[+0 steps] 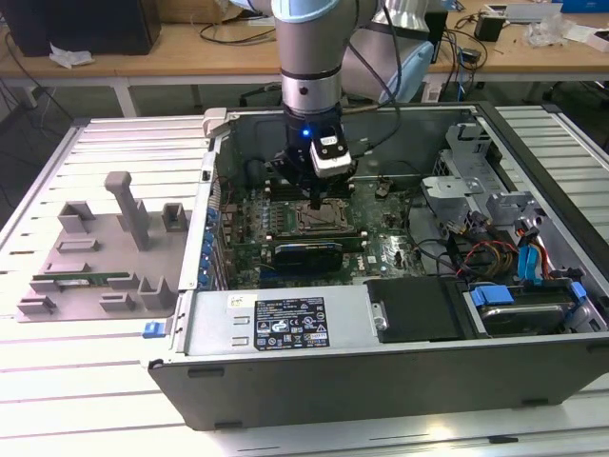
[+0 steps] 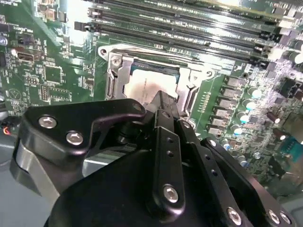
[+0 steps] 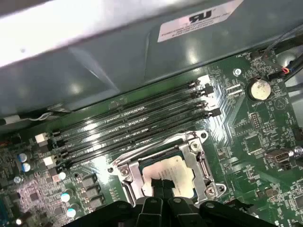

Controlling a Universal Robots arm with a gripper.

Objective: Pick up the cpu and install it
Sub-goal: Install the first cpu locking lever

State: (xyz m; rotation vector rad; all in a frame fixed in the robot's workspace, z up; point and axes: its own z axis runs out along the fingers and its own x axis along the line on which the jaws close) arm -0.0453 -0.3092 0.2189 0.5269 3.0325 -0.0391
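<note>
We are reaching straight down into the open computer case (image 1: 400,381), with our gripper (image 1: 319,205) hanging over the socket (image 3: 163,172). The cpu (image 3: 168,175) is lying flat inside the socket's metal frame, and our fingers (image 3: 161,187) are closed together over its near edge, holding nothing. Memory slots (image 3: 137,125) are lying beside the socket.

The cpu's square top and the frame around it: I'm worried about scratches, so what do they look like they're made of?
The small square silver-grey cpu looks like matte brushed metal, reflecting softly. The bright silver socket frame around it looks like polished, probably plated steel, judging by its sharp glints.
</note>
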